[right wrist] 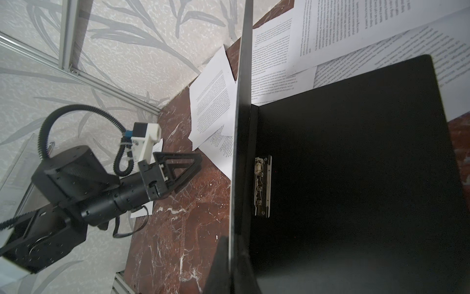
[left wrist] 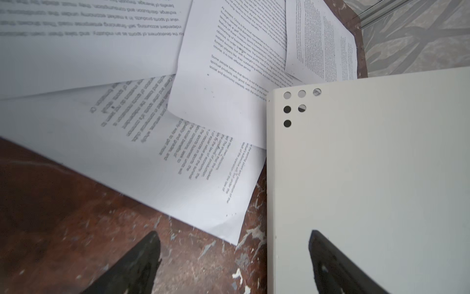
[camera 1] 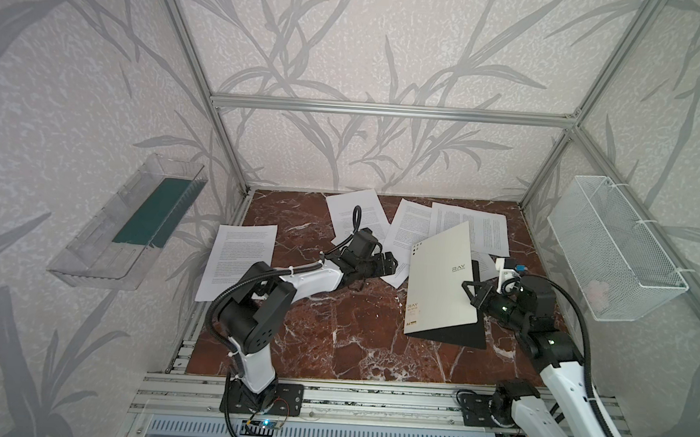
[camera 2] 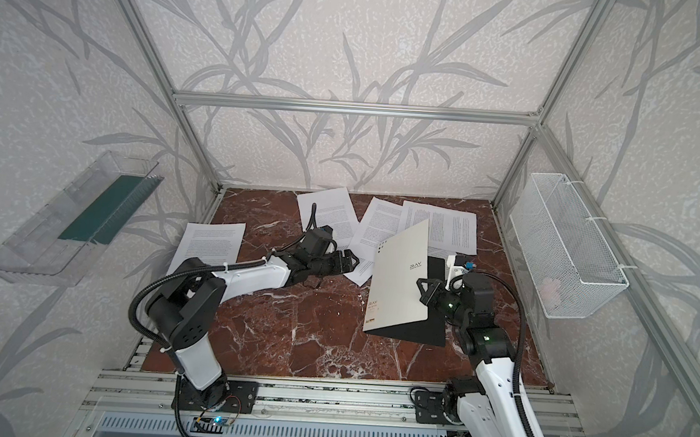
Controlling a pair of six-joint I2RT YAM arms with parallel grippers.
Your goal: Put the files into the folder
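Now | folder (camera 1: 440, 283) on table (camera 1: 333, 331), right side; cover propped open by right gripper (camera 1: 466, 291) pinching its edge | left gripper (camera 1: 392, 263) spread wide, empty, beside files (camera 1: 410, 227) | 0 files inside, all still to load

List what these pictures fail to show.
- Files: both top views, the raised folder covers part of them.
- Pale thing in the wire basket: top views, too small, behind mesh.
- Left gripper: left wrist view, picture edge cuts off all but its fingertips.
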